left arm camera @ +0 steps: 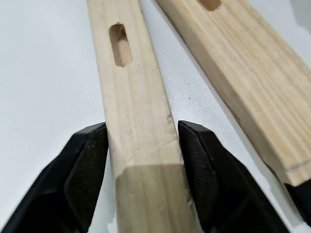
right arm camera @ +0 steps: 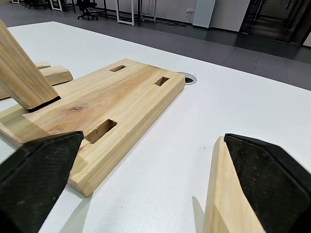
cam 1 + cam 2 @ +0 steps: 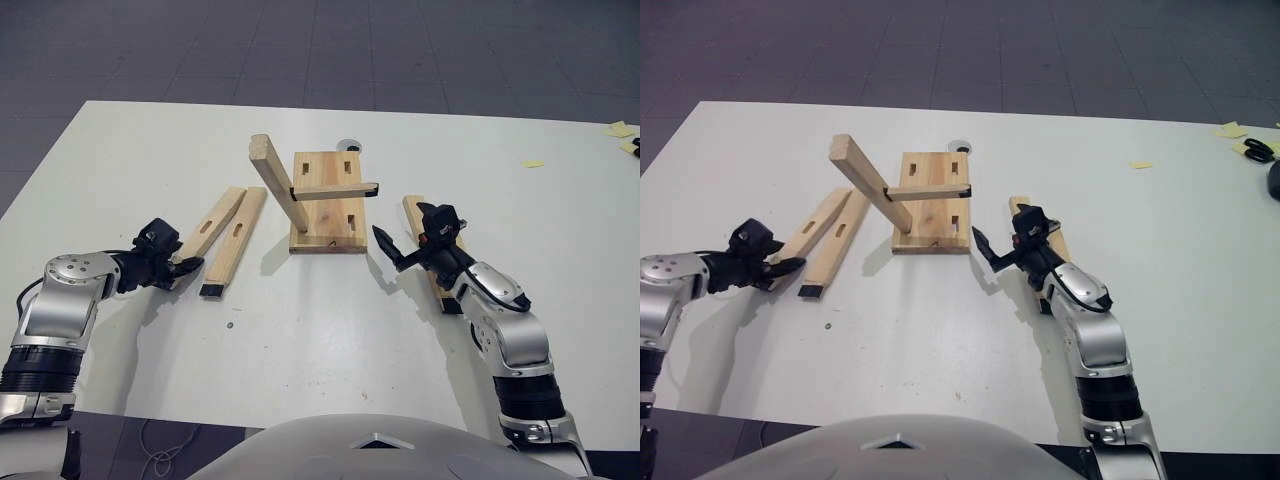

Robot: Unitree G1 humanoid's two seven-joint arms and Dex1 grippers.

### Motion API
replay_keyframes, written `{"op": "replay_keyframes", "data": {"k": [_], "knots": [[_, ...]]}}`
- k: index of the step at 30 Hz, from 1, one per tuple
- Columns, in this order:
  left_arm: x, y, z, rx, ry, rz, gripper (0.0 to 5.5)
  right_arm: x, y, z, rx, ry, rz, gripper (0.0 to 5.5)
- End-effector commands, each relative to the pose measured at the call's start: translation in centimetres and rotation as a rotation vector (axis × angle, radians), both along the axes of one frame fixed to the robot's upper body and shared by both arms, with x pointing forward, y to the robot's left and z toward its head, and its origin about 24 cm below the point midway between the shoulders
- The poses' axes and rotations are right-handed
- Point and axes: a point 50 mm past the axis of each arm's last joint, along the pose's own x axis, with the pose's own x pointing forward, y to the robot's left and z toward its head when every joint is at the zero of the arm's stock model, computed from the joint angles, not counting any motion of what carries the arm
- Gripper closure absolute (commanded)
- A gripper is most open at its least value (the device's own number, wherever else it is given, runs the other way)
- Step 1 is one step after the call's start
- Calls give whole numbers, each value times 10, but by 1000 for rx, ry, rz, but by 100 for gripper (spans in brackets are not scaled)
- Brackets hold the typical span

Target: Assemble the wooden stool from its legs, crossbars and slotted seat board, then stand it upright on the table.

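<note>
Left gripper (image 3: 178, 266): pinching the near end of the outer leg (image 3: 215, 222), apparently to lift it. Right gripper (image 3: 402, 232): fingers spread, seat board (image 3: 335, 225) just beside it, loose leg (image 3: 411, 206) under its outer finger.

right-hand leg (image 3: 411, 206): near half hidden under right gripper (image 3: 398, 222) | outer left leg (image 1: 138, 121): both ends run off the left wrist view | tilted leg (image 2: 19, 73): top cut off | speck (image 3: 230, 325): too small to name | dark object (image 3: 1274, 180): cropped at the edge
</note>
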Motion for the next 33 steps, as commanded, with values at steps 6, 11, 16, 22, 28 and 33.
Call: {"op": "replay_keyframes", "data": {"k": [6, 11, 16, 22, 28, 33], "knots": [[-3, 5, -5, 70, 29, -5, 336, 6, -5, 3, -10, -21, -50, 10], [46, -1, 47, 89, -354, 145, 337, 27, -27, 23, 29, -104, -179, 10], [79, -41, 133, -70, -805, 170, 338, 54, -43, 93, 294, -287, -222, 10], [80, -106, 210, -239, -1056, -166, 338, 50, -14, 179, 898, -338, 122, 10], [77, -143, 207, -236, -1015, -457, 338, 36, 19, 202, 1075, -254, 347, 10], [71, -157, 194, -252, -949, -569, 338, 36, 27, 202, 1069, -211, 362, 10]]}}
